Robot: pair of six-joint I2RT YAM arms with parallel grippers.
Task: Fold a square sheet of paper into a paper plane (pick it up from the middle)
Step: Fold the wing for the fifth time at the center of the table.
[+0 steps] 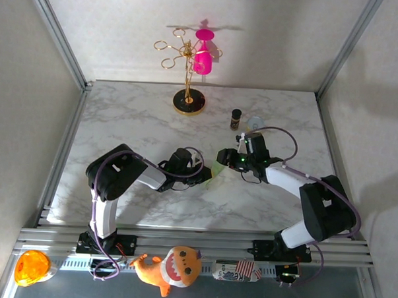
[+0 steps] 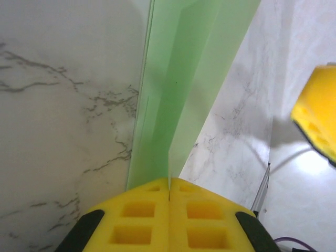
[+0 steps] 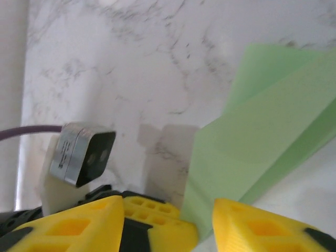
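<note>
From above, the paper plane (image 1: 217, 169) sits over mid-table between the claws, with the left gripper (image 1: 203, 176) at its near-left end and the right gripper (image 1: 226, 156) at its far-right.

Left wrist: the left gripper (image 2: 169, 181) is clenched on the plane's near end, and its long axis runs straight away from the fingers.

Right wrist: the right gripper (image 3: 205, 223) stands parted, one corner of the plane in the gap — not yet pinched — and its length slants away.

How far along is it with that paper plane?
Done: the green paper is folded into a long, narrow, layered strip. In hand: the left gripper pinches one end, and the right gripper stands open at its edge. Left: probably the final wing creases.
</note>
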